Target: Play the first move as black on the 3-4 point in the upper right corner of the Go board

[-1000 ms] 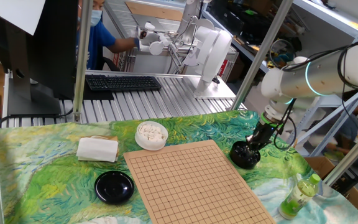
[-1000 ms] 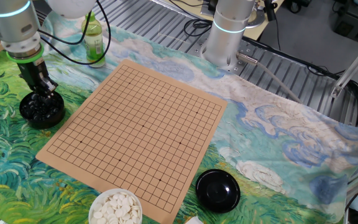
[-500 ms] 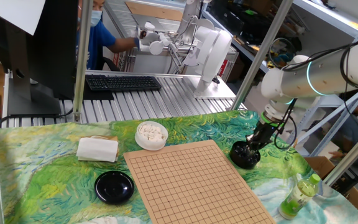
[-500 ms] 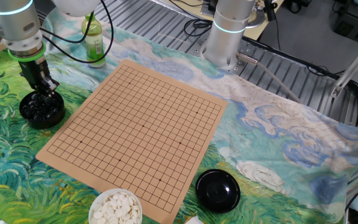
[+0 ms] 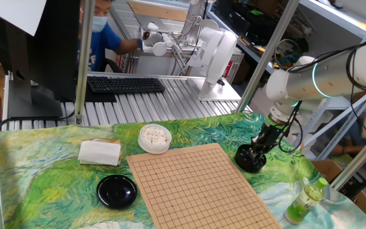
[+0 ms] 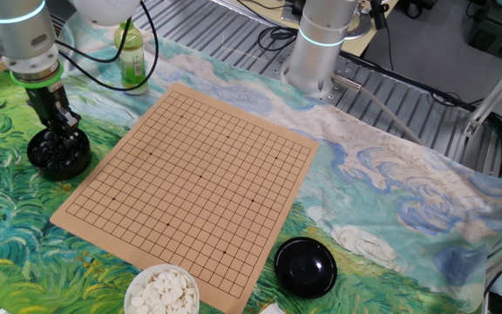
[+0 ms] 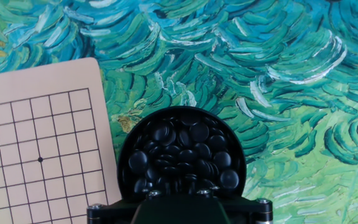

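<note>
The robot's black two-finger gripper (image 6: 62, 131), its grip state not discernible, hangs directly over the round black bowl (image 7: 182, 155) of glossy black stones (image 7: 180, 151), with the empty tan wooden Go board (image 6: 197, 183) just beside it.

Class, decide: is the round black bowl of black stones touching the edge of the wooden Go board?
Apart. In the hand view a strip of painted cloth shows between the round black bowl of black stones and the wooden Go board.
</note>
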Controlling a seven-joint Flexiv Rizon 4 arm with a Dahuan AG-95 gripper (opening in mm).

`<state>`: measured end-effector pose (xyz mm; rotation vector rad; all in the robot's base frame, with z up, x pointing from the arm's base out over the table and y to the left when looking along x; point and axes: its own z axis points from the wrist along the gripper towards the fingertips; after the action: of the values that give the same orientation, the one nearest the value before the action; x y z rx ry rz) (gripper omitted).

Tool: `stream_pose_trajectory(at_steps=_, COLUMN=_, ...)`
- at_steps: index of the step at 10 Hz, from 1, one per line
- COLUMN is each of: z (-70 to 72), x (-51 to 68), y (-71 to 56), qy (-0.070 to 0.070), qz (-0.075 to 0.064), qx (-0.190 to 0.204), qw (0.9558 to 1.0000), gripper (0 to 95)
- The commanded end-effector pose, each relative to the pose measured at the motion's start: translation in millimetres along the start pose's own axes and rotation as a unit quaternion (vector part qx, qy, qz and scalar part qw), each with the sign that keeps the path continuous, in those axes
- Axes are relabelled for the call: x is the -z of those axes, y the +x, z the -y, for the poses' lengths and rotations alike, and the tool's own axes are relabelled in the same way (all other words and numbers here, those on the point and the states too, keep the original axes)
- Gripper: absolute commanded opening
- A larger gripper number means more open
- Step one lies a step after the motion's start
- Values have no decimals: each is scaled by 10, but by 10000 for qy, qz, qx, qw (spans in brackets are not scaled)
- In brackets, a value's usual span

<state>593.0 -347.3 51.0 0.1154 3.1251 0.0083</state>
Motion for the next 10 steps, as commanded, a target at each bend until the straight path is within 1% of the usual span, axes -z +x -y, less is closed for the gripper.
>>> stream_pose_trajectory(at_steps=1, z=3, x=0, y=11, qy=41, qz=5, qx=24, qw=10000, gripper=190)
stream_pose_trajectory(at_steps=3, z=4, x=0, y=11, qy=44, qz=9, qx=53, qw=10000, gripper=190)
stream_pose_trajectory(at_steps=6, z=3, x=0, y=11, qy=20, qz=52, qx=69, qw=10000, gripper=190)
stream_pose_trajectory(at_steps=8, z=-3, x=0, y=15, qy=24, qz=47, qx=96, qw=9999, gripper=190)
stream_pose_trajectory(at_steps=9, z=-4, x=0, y=15, qy=49, qz=56, qx=151, qw=9999, gripper=190)
stream_pose_trajectory(at_steps=10, z=-3, x=3, y=15, qy=113, qz=86, qx=241, qw=9996, gripper=190)
